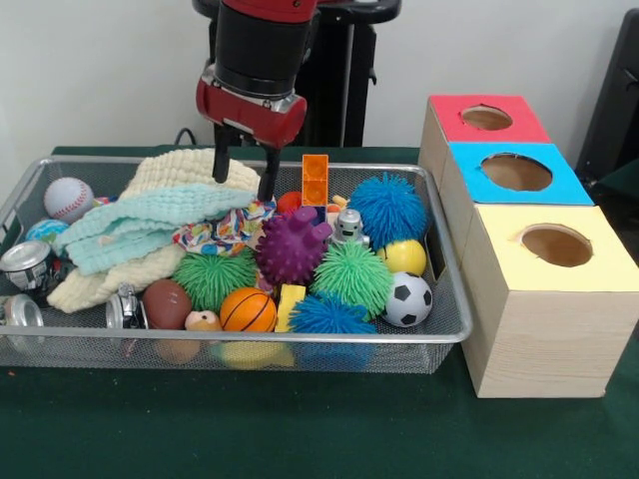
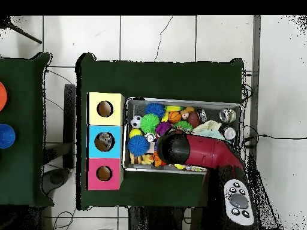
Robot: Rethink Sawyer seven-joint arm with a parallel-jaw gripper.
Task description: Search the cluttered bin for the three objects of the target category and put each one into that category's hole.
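Mid-search, no sorting finished as far as visible: gripper (image 1: 246,172) poised over bin (image 1: 451,299) at table centre, black fingers (image 1: 269,175) apart and empty, tips just above the cream and mint knit cloths (image 1: 150,225) heaped at bin's 10 o'clock in front view. Still packed inside: purple spiky ball (image 1: 291,247), green koosh balls, blue koosh (image 1: 388,208), soccer ball (image 1: 407,298), basketball (image 1: 248,309), baseball (image 1: 68,198), orange block (image 1: 315,180), cans at 8 o'clock. Three-hole box (image 1: 539,289) at 3 o'clock of bin; in overhead view, sthg greyish showing in blue hole (image 2: 105,141), poss. one item dropped, can't confirm. Target category unknown. Red and yellow holes look dark, empty-ish. Cloths hiding whatever lies beneath; arm (image 2: 201,151) blocking approx. a third of bin from above.
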